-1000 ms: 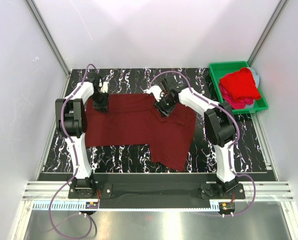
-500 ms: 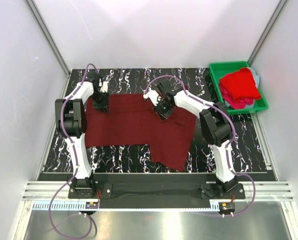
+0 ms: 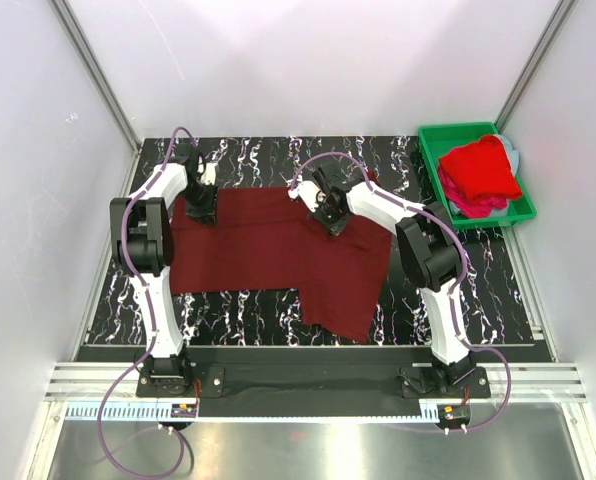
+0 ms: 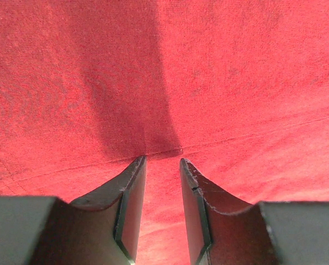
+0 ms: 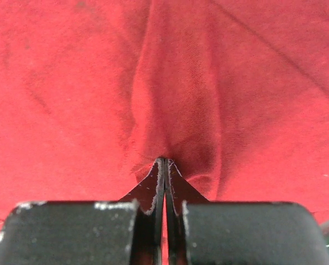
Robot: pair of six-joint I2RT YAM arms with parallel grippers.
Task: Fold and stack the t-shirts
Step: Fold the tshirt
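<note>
Marbled table [image 3: 258, 160]: maroon t-shirt [image 3: 268, 250] pinched in right pincer [image 3: 328, 220]

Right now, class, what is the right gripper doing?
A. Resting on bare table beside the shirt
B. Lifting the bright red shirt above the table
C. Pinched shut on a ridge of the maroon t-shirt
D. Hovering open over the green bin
C: in the right wrist view the right gripper has its jaws pressed together, with the maroon t-shirt puckered into a ridge at the tips.
</note>
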